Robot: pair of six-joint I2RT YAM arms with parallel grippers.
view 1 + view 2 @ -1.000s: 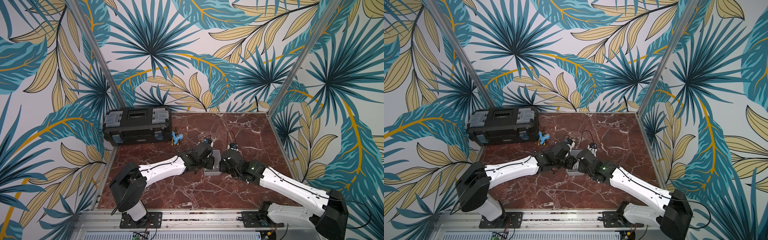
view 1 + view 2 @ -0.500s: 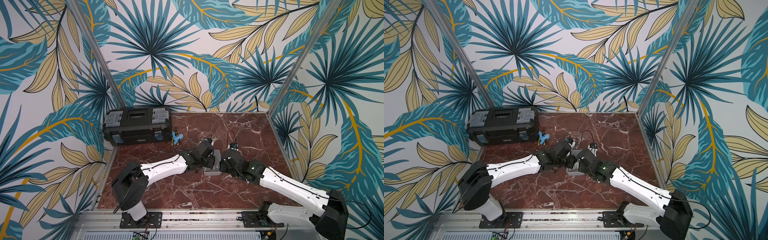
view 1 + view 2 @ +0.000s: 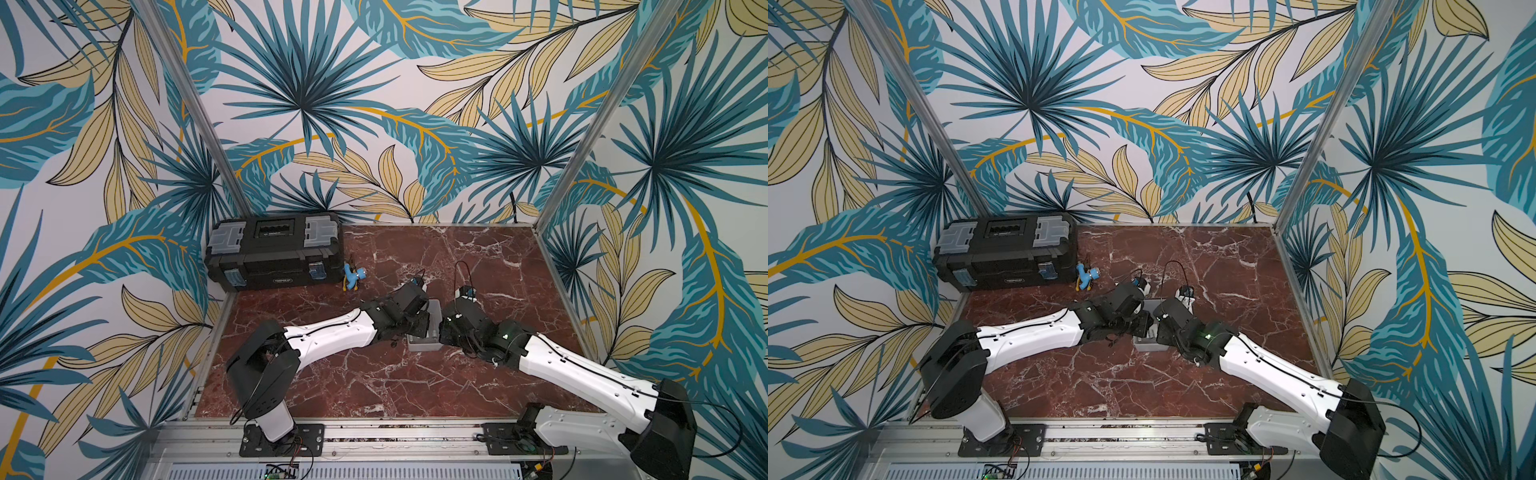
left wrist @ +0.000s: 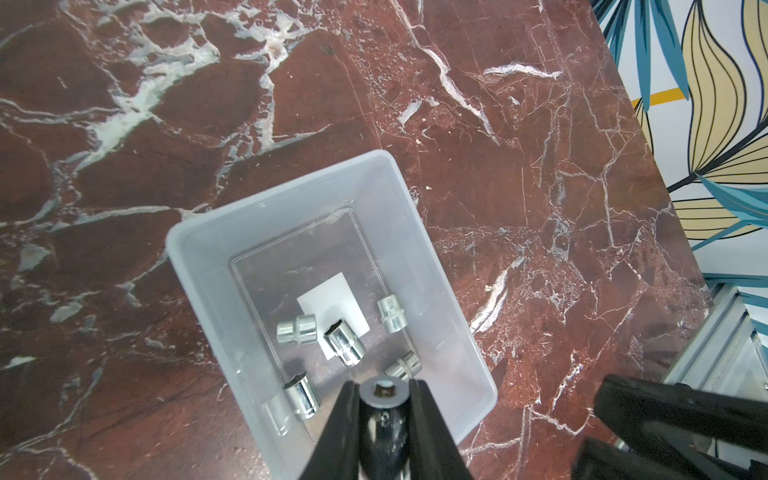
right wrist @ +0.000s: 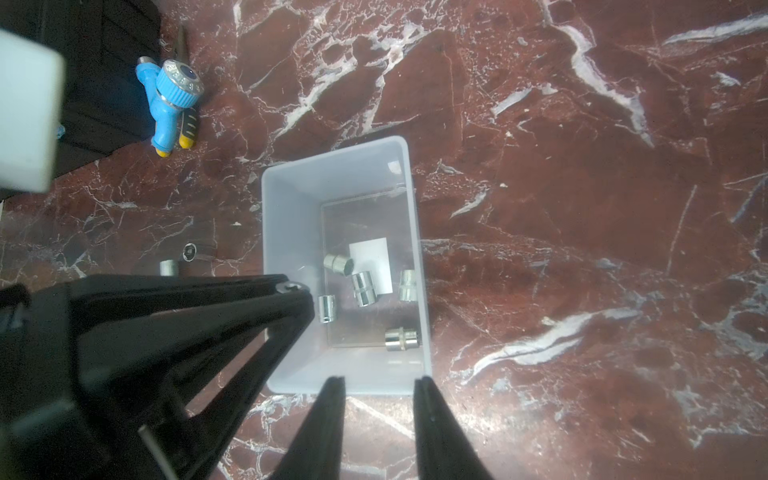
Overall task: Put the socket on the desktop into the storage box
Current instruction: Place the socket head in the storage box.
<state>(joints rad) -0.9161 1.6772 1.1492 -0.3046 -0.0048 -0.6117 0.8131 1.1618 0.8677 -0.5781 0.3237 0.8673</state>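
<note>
Because both wrists crowd over the storage box [image 3: 423, 344] in both top views, only part of it shows there, and what I hold is hidden. From the left wrist view, my left fingers [image 4: 349, 405] are pinching a dark socket [image 4: 384, 392], open end up, above the box's near end; its lower half is lost in shadow. Five chrome sockets [image 4: 345, 343] lie on the box floor around the white label [image 4: 332, 299]. My right fingers [image 5: 330, 411] stand slightly spread with nothing between them, just outside the box's short wall. Two more sockets [image 5: 168, 267] sit on the worktop [image 5: 582, 208] beside the box, one partly cut off. Since a second ago the box has stayed put and both arms have barely shifted.
</note>
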